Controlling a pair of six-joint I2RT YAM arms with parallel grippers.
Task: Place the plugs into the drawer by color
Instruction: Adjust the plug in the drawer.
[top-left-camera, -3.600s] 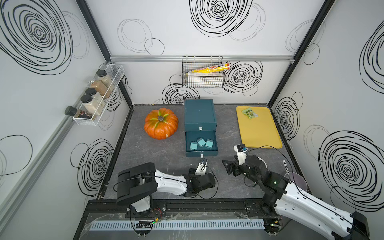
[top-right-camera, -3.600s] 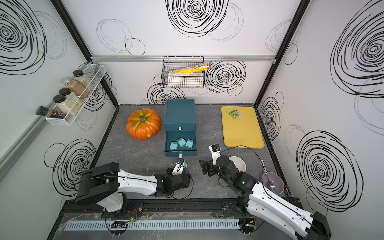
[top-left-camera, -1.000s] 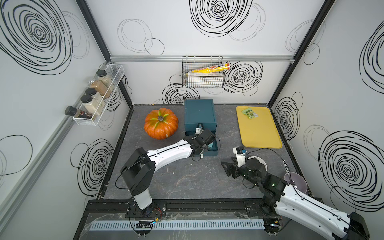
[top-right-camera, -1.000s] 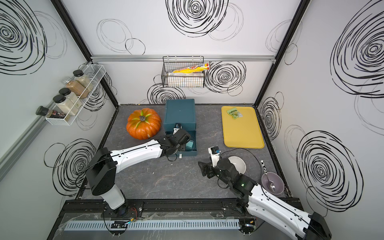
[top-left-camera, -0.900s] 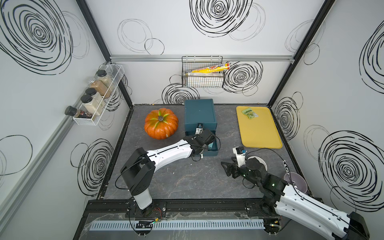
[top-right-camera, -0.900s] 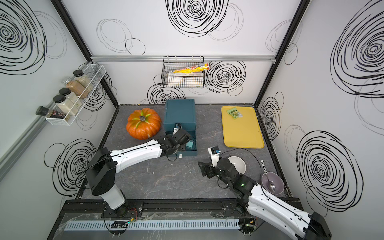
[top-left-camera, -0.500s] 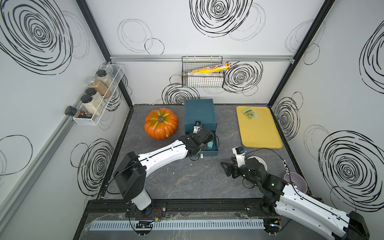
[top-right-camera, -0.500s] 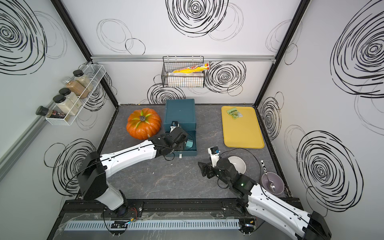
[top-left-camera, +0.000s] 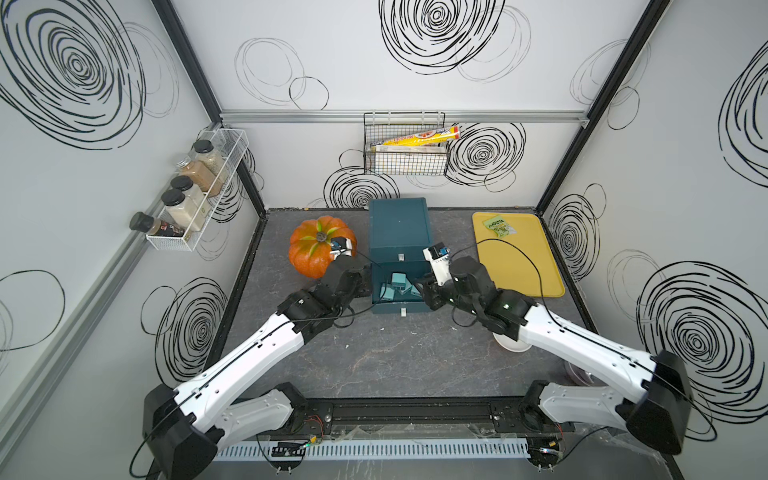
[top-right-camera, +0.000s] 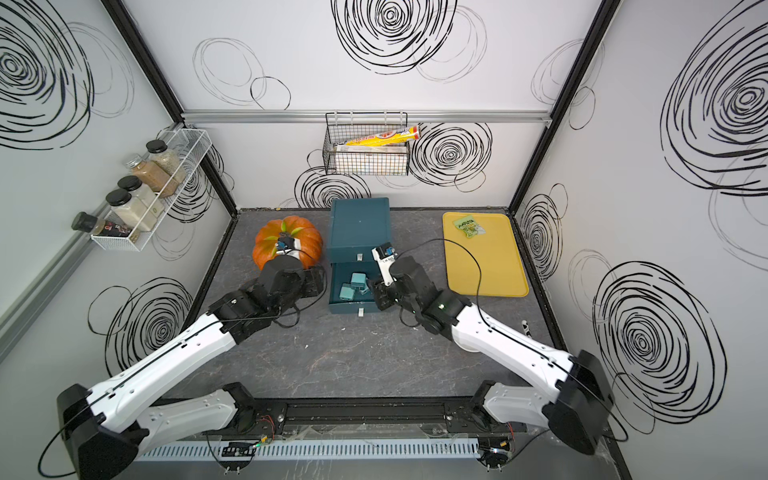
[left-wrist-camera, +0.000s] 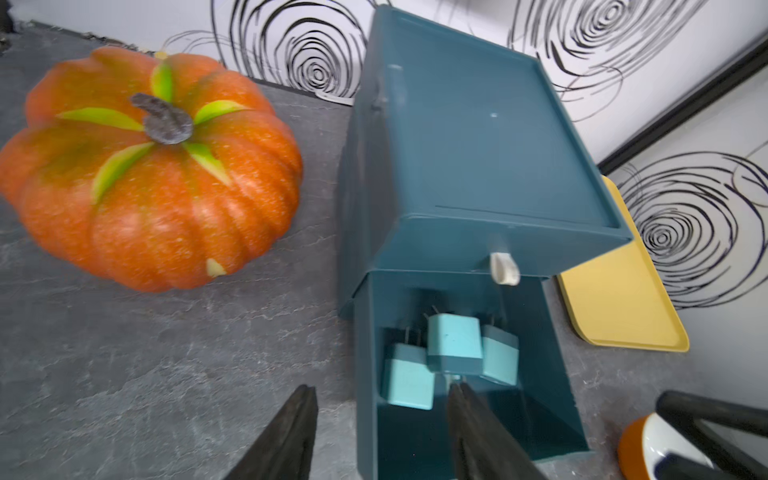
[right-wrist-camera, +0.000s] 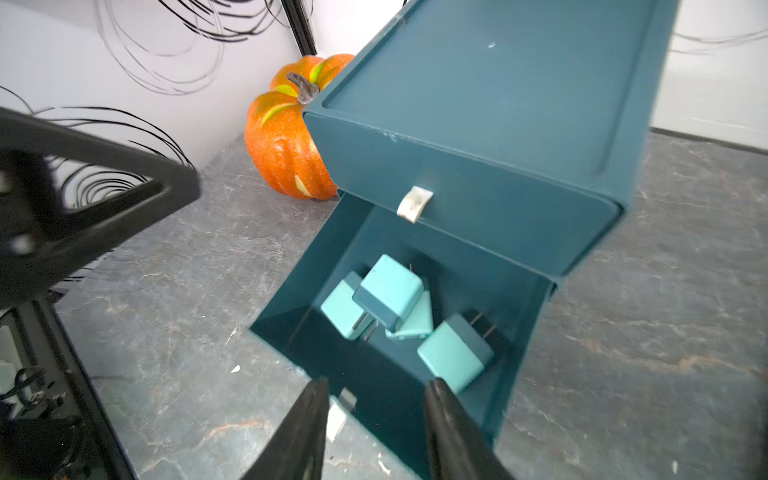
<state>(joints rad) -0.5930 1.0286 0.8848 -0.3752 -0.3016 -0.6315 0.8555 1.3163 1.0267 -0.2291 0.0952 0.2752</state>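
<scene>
The drawer (top-left-camera: 399, 232) is a dark teal chest at the back middle, with its bottom drawer (right-wrist-camera: 528, 324) pulled out. Several teal plugs (right-wrist-camera: 390, 291) lie piled inside it, also seen in a top view (top-left-camera: 398, 282) and in the left wrist view (left-wrist-camera: 455, 340). My left gripper (left-wrist-camera: 380, 386) is open and empty, straddling the open drawer's left wall, beside it in both top views (top-left-camera: 365, 279). My right gripper (right-wrist-camera: 377, 382) is open and empty over the drawer's front right corner (top-left-camera: 422, 289), near its white pull (right-wrist-camera: 343, 405).
An orange pumpkin (top-left-camera: 318, 249) sits left of the chest, behind my left wrist. A yellow tray (top-left-camera: 515, 266) with a green packet (top-left-camera: 498, 226) lies to the right. A white bowl (top-left-camera: 511, 343) is under my right arm. On the walls hang a wire basket (top-left-camera: 405, 153) and a spice rack (top-left-camera: 195, 195).
My left gripper drew back from above the open drawer to its left side. My right arm reached from the front of the table to the drawer. The drawer holds one more teal plug.
</scene>
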